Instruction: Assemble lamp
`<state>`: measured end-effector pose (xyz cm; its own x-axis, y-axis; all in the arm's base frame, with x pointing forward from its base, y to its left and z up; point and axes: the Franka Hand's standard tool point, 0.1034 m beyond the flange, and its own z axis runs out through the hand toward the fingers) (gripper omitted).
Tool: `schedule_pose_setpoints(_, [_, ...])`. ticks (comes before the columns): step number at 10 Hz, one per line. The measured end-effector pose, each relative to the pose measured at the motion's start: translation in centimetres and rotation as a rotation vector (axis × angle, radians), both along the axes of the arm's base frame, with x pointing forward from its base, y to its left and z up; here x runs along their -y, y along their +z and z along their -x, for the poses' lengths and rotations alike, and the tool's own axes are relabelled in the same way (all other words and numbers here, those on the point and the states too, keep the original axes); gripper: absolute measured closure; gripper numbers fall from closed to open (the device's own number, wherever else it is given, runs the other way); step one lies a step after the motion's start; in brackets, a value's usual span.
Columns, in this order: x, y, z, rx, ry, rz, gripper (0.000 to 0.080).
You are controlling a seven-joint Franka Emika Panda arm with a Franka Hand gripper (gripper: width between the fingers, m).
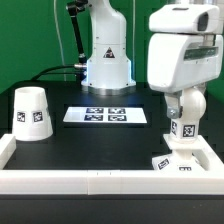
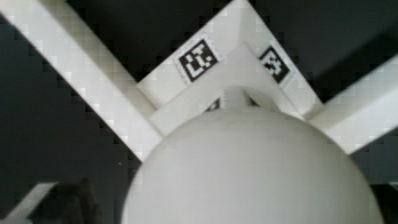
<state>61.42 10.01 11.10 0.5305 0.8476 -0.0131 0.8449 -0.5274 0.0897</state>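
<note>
Now tool [image 1: 183, 128] clamped on bulb [image 2: 249, 165], over base [image 1: 178, 160].

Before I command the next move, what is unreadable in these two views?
- Gripper: exterior view, fingertips hidden behind the bulb; open or shut unknown.
- Base: exterior view, bulb covers the socket; seating unclear.
- Base: wrist view, bulb fills the foreground, blurred.
- Shade: outside the wrist view.

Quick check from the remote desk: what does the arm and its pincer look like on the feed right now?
The arm is glossy white with rounded, bulky housings. A small triangular warning sticker sits on its base. A dark cable hangs down beside it. The wrist block near the camera is boxy and white. The pincer itself is mostly hidden, so finger details cannot be made out.
</note>
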Motion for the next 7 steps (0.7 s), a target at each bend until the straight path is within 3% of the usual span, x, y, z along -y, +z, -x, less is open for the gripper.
schedule_pose_setpoints(1, [0.03,-0.02,0.01,-0.001,0.005,0.001,0.0101])
schedule_pose_setpoints(2, [0.09,-0.03,0.01,-0.001,0.004,0.001,0.0223])
schedule_pose_setpoints(5, [0.13,-0.04,0.0,0.002,-0.04,-0.004,0.0223])
schedule_pose_setpoints(7, [0.28,-0.03,-0.01,0.019,-0.206,-0.021,0.0223])
